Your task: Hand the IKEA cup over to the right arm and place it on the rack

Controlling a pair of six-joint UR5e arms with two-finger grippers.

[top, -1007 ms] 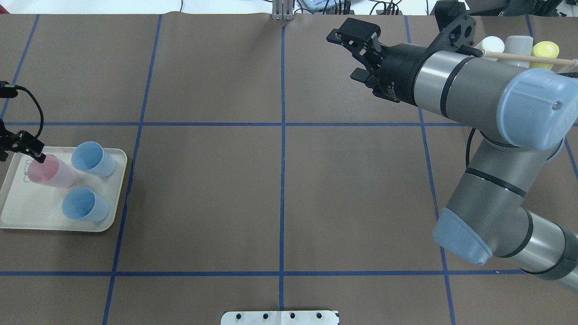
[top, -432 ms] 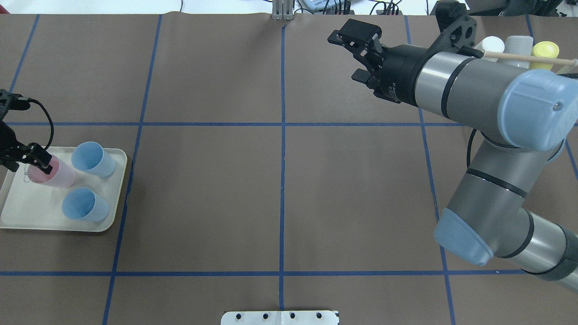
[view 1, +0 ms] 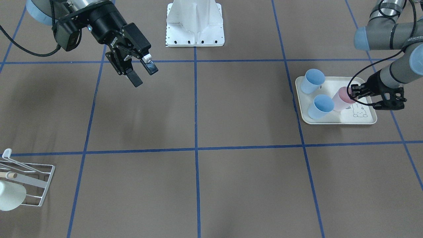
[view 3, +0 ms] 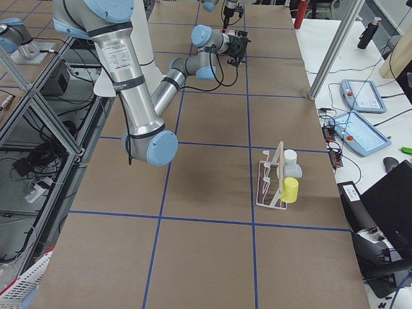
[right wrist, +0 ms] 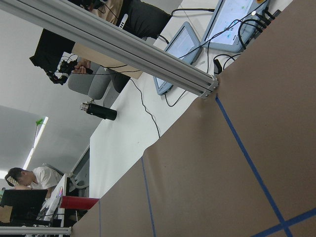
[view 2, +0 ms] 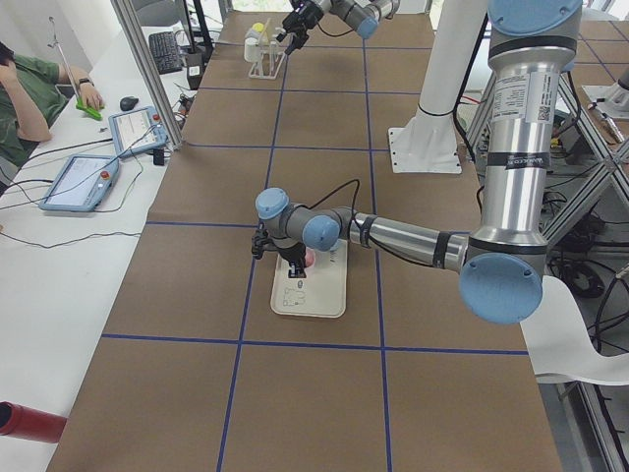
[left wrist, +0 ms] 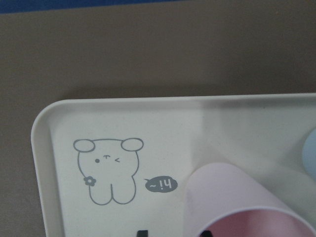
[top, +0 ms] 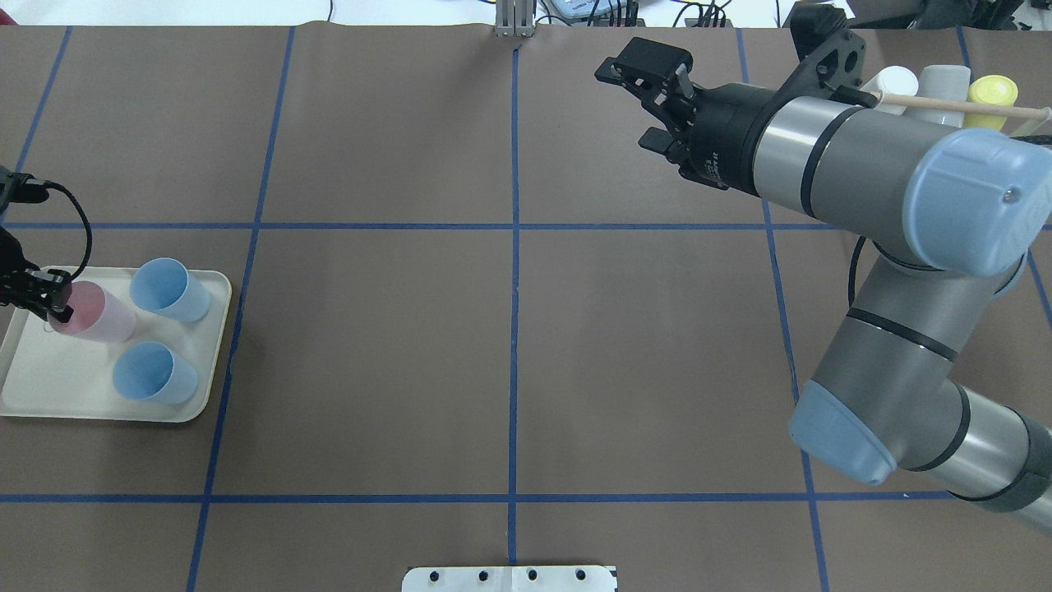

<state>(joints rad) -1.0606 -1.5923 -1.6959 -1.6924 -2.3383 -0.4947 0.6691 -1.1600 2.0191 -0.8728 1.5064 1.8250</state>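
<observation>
- Left gripper sat at the rim of the pink IKEA cup, jaws apart, one fingertip inside the wall and one outside.
- We saw that cup standing on the rabbit-print tray.
- Right gripper hung spread, well apart from the rack.

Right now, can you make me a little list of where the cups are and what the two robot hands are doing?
pink cup: on the cream tray
blue cups: two, on the same tray
left gripper: open, one finger on each side of the pink cup's wall
right gripper: open, empty, up in the air
rack: at the robot's right end of the table, with a white cup and a yellow cup on it
</observation>
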